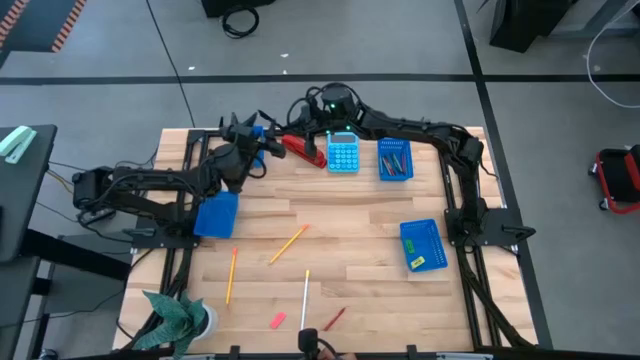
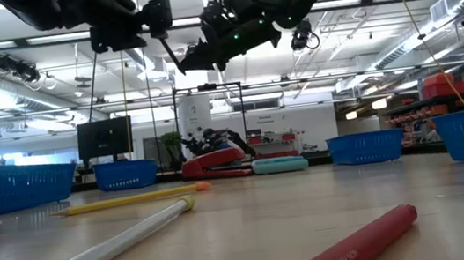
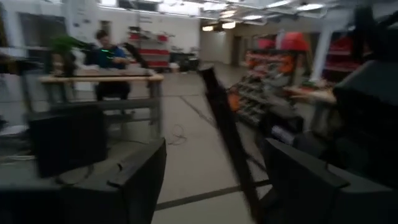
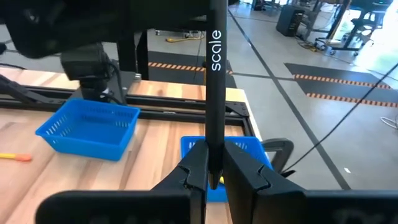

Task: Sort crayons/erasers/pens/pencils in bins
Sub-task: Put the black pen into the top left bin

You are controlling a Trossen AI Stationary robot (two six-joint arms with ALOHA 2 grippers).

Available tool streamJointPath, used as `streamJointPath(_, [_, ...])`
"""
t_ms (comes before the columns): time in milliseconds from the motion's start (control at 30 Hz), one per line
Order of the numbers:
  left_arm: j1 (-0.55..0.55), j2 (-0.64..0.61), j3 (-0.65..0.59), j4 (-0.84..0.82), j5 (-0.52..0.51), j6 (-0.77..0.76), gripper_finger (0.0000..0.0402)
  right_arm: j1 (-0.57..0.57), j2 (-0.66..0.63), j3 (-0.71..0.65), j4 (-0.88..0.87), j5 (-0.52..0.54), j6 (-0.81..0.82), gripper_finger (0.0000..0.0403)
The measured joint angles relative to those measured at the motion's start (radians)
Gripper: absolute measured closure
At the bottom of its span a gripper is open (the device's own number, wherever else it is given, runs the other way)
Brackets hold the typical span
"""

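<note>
Both hands raised over the table's [image 1: 400, 215] far edge, a pen handed between them
Right hand [image 4: 213, 177] clamps black pen [image 4: 216, 74] upright; left hand [image 3: 211, 180] spread wide beside it. Stapler [image 1: 303, 150], calculator [image 1: 343, 154], bins [image 1: 395, 160] crowd below; pencils [image 1: 288, 244], crayon [image 2: 353, 245] lie on open near side.

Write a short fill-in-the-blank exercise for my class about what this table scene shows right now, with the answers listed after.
1. The right gripper is shut on a black ____.
2. The left gripper has its fingers ____.
3. The red stapler lies next to the light-blue ____.
4. The bin near the right arm's base holds a ____ eraser.

Missing words: pen; open; calculator; yellow
</note>
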Motion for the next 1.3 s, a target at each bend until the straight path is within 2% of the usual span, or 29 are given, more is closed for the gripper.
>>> streamJointPath(167, [0.029,0.020,0.001,0.007,0.107,-0.055,0.0121,0.006,0.000,0.000,-0.001,-0.004,0.008,0.0361])
streamJointPath(367, [0.032,0.027,0.000,0.002,0.113,-0.062,0.0139,-0.002,0.000,0.000,-0.003,0.011,0.013,0.0361])
streamJointPath(1000, [0.032,0.027,0.000,0.011,0.112,-0.042,0.0245,-0.007,0.000,0.000,-0.019,0.009,0.043,0.0361])
streamJointPath(1133, [0.032,0.027,0.000,0.010,0.112,0.005,0.0281,-0.004,0.000,-0.001,-0.040,-0.032,0.061,0.0361])
streamJointPath(1300, [0.029,0.026,0.001,0.018,0.144,0.029,0.0351,-0.004,0.000,-0.001,-0.038,-0.031,0.069,0.0355])
